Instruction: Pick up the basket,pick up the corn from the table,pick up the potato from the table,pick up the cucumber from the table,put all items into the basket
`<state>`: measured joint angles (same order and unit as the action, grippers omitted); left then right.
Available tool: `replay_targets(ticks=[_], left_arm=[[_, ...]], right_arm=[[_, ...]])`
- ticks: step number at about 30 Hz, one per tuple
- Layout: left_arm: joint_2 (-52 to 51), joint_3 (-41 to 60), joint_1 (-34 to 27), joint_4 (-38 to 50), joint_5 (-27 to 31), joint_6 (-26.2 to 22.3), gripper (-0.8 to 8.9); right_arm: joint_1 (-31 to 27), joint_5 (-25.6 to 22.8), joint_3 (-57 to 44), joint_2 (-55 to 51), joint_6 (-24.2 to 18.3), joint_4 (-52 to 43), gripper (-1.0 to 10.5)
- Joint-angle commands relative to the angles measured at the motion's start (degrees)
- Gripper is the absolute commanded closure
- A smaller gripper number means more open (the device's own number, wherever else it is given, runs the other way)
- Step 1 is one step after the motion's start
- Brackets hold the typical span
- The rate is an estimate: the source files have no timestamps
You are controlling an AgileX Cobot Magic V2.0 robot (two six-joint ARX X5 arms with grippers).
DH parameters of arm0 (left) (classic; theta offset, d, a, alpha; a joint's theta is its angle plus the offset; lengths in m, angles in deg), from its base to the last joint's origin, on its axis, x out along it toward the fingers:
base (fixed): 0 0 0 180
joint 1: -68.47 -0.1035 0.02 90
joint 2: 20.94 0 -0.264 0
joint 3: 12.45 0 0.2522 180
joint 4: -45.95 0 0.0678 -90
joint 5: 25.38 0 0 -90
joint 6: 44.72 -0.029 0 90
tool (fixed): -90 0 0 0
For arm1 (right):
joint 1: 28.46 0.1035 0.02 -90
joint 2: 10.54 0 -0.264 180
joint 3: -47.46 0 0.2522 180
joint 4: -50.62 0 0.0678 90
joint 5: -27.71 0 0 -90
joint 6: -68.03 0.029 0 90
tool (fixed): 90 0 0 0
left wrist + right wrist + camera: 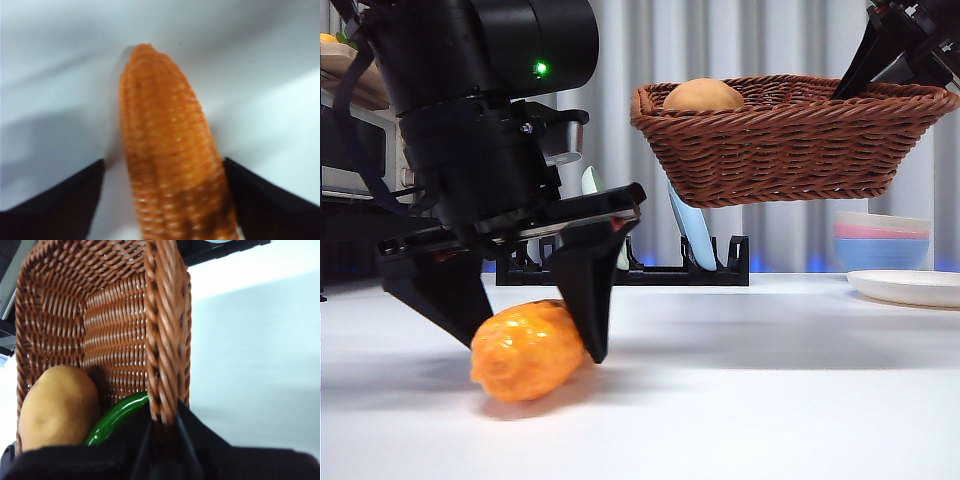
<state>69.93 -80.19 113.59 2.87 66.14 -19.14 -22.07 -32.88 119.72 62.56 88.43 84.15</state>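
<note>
Straddling corn (525,350), left end effector (535,335) released | right end effector (162,432) grasping raised basket (790,140) rim

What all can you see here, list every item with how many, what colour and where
brown woven wicker basket: one, held up above the table.
smooth tan oval potato: one, inside the basket.
slim dark green cucumber: one, inside the basket beside the potato.
bumpy orange-yellow corn: one, lying on the white table.
black plate rack: one, behind, holding pale plates.
stacked bowls: pink and blue, far side.
white plate: one, by the bowls.
left gripper: black, open around the corn.
right gripper: black, clamped on the basket rim.
</note>
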Motion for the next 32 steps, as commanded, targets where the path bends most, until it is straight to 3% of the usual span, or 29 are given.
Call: replay_targets(ticks=[1, 6, 10, 15, 18, 23, 27, 32], left_arm=[[0.42, 0.44, 0.66, -0.17, 0.11, -2.29, 8.40], [-3.17, 0.39, 2.08, -6.21, 0.42, -3.43, 8.21], [-13.35, 0.28, 5.53, -11.10, -0.33, -3.13, 8.21], [-28.44, -3.37, 12.61, -8.20, -1.51, 0.55, 8.21], [-31.52, -8.41, 15.74, -2.64, 1.81, -0.02, 8.21], [-26.95, -18.05, 14.99, 1.33, 10.88, -6.93, 8.21], [-18.43, -24.50, 11.06, 2.08, 11.63, -10.71, 8.21], [-7.39, -29.79, 6.10, 1.81, 11.63, -12.15, 8.21]], right_arm=[[-0.02, 0.55, 0.70, -0.24, 1.18, -0.37, 9.6], [0.00, 0.52, 0.70, -0.24, 1.11, -0.02, 9.6], [0.15, 0.48, 0.70, -0.24, 0.52, 0.57, 9.6], [1.27, 0.22, 0.70, -0.24, 0.31, 1.11, 9.6], [2.38, 0.20, 0.70, -0.24, 0.09, 1.53, 9.6], [5.60, 0.15, 0.70, -0.24, 0.11, 1.75, 9.6], [8.04, 0.02, 0.70, -0.24, 0.20, 1.75, 9.6], [9.97, 0.04, 0.70, -0.24, 0.70, 1.84, 9.6]])
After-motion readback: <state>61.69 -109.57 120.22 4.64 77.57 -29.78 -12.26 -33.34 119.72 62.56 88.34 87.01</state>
